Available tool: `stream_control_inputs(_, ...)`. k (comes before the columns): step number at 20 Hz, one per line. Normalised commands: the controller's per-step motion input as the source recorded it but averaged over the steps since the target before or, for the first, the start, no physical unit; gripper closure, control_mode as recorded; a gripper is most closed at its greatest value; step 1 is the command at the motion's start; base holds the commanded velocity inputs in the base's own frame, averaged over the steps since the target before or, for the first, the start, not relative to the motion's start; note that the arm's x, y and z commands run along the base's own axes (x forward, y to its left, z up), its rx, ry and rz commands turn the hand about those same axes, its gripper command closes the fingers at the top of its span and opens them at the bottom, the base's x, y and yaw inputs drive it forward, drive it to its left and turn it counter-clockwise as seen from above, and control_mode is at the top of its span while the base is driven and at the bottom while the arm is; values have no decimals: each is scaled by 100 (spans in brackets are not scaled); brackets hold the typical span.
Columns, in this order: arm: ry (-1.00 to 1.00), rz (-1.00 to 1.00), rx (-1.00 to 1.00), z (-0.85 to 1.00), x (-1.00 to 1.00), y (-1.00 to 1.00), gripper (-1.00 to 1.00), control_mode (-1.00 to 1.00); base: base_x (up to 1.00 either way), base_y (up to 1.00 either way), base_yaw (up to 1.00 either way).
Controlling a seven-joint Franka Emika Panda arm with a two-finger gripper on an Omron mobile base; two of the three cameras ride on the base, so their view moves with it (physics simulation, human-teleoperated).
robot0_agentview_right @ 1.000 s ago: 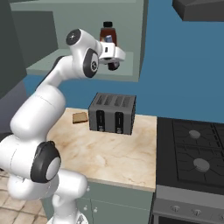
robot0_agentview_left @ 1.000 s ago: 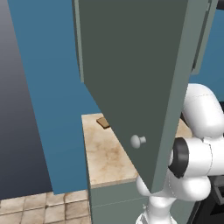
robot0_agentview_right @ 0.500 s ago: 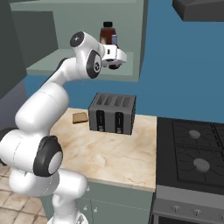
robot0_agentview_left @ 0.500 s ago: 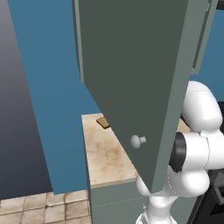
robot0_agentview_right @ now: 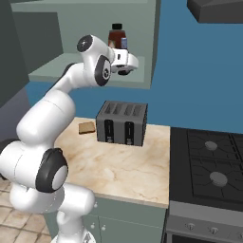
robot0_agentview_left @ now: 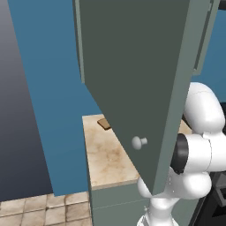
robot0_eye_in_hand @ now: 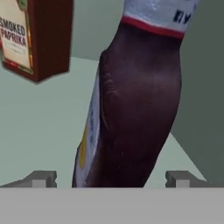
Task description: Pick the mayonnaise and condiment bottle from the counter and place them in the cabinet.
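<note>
Now the claw (robot0_eye_in_hand: 111, 178) has spread wide, letting go of the brown bottle (robot0_eye_in_hand: 138, 100). It stands on the cabinet (robot0_agentview_right: 137, 80) shelf, paprika jar (robot0_eye_in_hand: 37, 37) at ten o'clock; placing looks done

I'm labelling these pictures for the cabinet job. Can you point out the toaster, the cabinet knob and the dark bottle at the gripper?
toaster (robot0_agentview_right: 122, 123): right base view, on its dark front face.
cabinet knob (robot0_agentview_left: 138, 142): left base view, on the round whitish head.
dark bottle (robot0_eye_in_hand: 140, 105): hand view, on its brown body below the red band.

marbled stone counter (robot0_agentview_right: 118, 171), matt cabinet (robot0_agentview_left: 145, 79)
</note>
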Motion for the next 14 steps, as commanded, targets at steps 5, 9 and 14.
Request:
stream_control_inputs(5,-1,0,0,-8,-5,-5,-100,-100,0,0,0)
stream_control_inputs(9,-2,0,0,0,-39,0,-100,-100,0,0,0)
stream_control_inputs(14,-3,0,0,0,-56,0,-100,-100,0,0,0)
